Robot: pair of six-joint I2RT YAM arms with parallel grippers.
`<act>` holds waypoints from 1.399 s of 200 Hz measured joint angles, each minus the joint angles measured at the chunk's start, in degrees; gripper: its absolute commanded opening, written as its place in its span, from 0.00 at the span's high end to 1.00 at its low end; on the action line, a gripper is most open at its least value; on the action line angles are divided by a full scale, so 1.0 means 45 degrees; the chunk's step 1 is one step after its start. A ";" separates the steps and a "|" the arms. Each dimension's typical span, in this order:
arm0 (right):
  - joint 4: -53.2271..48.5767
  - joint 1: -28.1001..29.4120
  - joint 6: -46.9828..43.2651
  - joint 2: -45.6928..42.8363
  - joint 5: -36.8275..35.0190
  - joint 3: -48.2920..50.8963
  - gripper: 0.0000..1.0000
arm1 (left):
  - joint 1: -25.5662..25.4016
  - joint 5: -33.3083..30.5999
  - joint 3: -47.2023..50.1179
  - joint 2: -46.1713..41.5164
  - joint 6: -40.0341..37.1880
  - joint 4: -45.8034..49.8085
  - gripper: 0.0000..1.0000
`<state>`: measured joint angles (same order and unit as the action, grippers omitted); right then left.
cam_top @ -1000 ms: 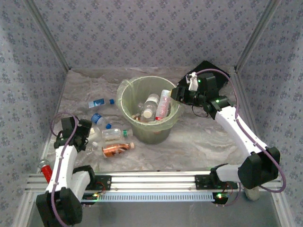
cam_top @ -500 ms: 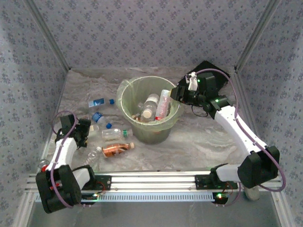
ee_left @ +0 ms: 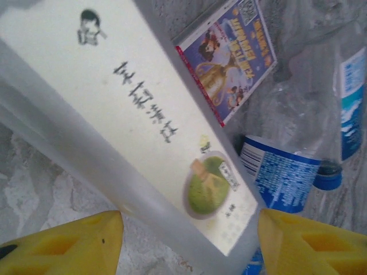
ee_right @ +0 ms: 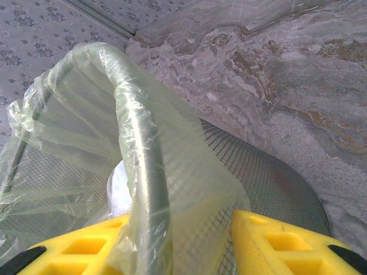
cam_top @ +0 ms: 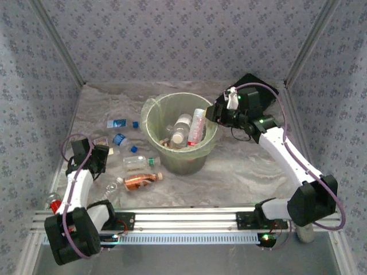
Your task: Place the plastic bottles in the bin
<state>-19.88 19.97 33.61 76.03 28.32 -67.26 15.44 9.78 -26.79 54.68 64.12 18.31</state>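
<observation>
My left arm (cam_top: 77,189) and right arm (cam_top: 287,152): white shells, black joints (cam_top: 312,200), a purple cable (cam_top: 259,86) looping off each, green lights (cam_top: 265,236) at the bases. Left gripper (ee_left: 188,240), right gripper (ee_right: 183,240): chunky yellow fingers (ee_right: 275,240).

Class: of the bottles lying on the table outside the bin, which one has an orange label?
The bottle in front of the bin, toward the near edge; the other loose bottles carry blue labels or look clear.

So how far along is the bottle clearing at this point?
Done: several bottles lie in the bin. In hand: the left gripper straddles a white-labelled bottle; the right gripper is shut on the bin's rim. Left: at least four more bottles on the table, including an orange one.
</observation>
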 measured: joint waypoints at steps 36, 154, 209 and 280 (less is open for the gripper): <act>0.0000 0.0015 0.0000 0.0068 -0.0010 -0.0034 0.54 | 0.0000 -0.0185 -0.0481 -0.1088 -0.0029 0.0952 0.31; -0.0243 0.0049 -0.0049 0.0287 -0.0005 -0.0325 0.54 | 0.0000 0.0359 -0.0359 0.1365 0.0714 -0.0306 0.17; -0.0223 0.0049 -0.0049 0.0369 0.0024 -0.0374 0.54 | -0.0005 0.0403 0.0136 0.1715 0.1171 -0.1161 0.30; -0.0136 0.0049 -0.0044 0.0466 0.0155 -0.0398 0.54 | 0.0000 0.0602 0.0243 0.1855 0.1486 -0.1851 0.43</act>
<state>-20.49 20.18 33.41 78.13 29.02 -69.06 15.44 12.49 -25.69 63.02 70.81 9.98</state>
